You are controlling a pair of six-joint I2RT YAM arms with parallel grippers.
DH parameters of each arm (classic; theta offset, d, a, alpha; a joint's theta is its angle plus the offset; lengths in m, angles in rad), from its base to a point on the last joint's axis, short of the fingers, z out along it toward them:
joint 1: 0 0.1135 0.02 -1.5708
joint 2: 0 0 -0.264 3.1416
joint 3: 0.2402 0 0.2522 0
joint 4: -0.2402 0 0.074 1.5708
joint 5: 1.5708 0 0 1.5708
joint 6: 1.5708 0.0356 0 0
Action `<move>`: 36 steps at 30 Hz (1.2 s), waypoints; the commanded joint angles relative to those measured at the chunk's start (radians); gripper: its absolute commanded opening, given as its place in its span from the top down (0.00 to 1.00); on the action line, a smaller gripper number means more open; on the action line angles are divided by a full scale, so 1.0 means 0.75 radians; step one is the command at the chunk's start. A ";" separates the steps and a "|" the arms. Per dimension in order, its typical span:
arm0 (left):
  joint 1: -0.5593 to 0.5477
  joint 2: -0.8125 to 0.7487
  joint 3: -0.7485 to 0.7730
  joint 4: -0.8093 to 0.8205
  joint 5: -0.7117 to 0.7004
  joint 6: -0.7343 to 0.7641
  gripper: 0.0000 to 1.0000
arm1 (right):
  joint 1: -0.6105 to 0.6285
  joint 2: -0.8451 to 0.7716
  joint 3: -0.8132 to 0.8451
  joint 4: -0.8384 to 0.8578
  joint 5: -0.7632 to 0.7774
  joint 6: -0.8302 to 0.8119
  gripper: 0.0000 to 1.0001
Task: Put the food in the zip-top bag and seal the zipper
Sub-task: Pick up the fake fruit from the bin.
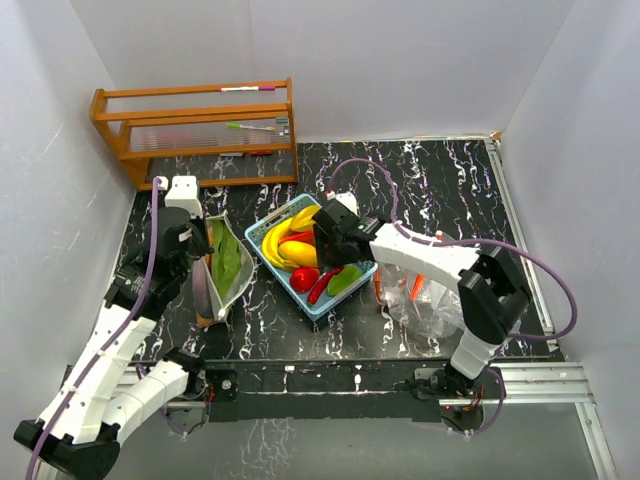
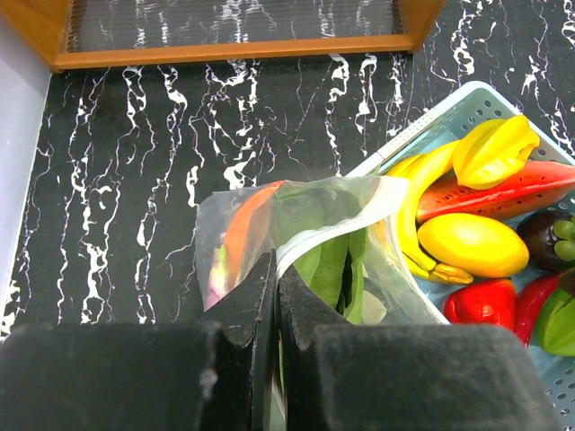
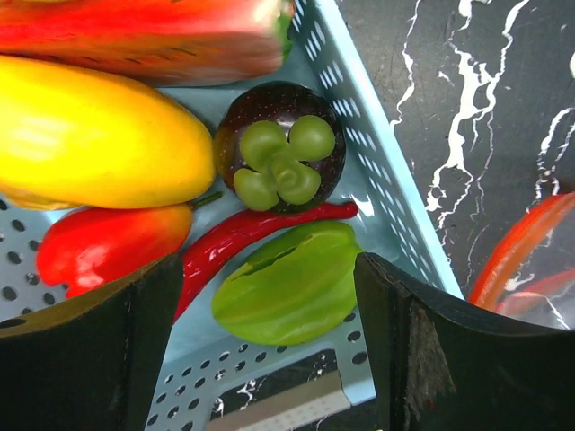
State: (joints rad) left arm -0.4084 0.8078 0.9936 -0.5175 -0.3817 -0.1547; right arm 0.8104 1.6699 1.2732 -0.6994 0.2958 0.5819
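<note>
Left gripper [image 2: 274,310] is pressed tight on the rim of the zip-top bag [image 2: 310,220], right at the white zipper strip. The strip curls away from the fingers and the mouth gapes. In the bag there are green leafy pieces [image 2: 328,265] and an orange piece [image 2: 243,233] along its left side. The bag sits just left of the basket [image 1: 281,211], with its long axis running roughly near-to-far alongside it.

Right gripper [image 3: 269,301] hangs over the right end of the basket, fingers spread wide and holding nothing. The green piece [image 3: 287,287] lies between and below the fingers, lengthwise across the gap. Just past it is the chilli [image 3: 260,233], on a slant from lower left to upper right, with its tip against the basket's right wall. Further into the basket are the purple fruit [image 3: 280,148] with its green cap facing up, the red pepper [image 3: 108,242], the mango [image 3: 90,135] and the watermelon slice [image 3: 135,36]. The bananas [image 2: 422,180] and a yellow star fruit [image 2: 494,148] are at the far left end.

Room's tight: the right finger is close to the basket's right wall, and a second clear bag [image 1: 430,305] lies just right of the basket. Beyond the basket's far side there's bare table [image 1: 440,190], with a wooden rack [image 1: 195,125] to the far left.
</note>
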 commanded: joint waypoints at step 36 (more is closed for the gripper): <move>-0.005 -0.001 -0.007 0.129 -0.032 0.051 1.00 | 0.151 -0.197 -0.324 0.026 -0.193 0.234 0.53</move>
State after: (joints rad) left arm -0.4084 0.8089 0.9878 -0.4881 -0.4011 -0.1230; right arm 0.8986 1.6020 1.0534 -0.7273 0.1116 0.6964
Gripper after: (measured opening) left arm 0.008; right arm 0.503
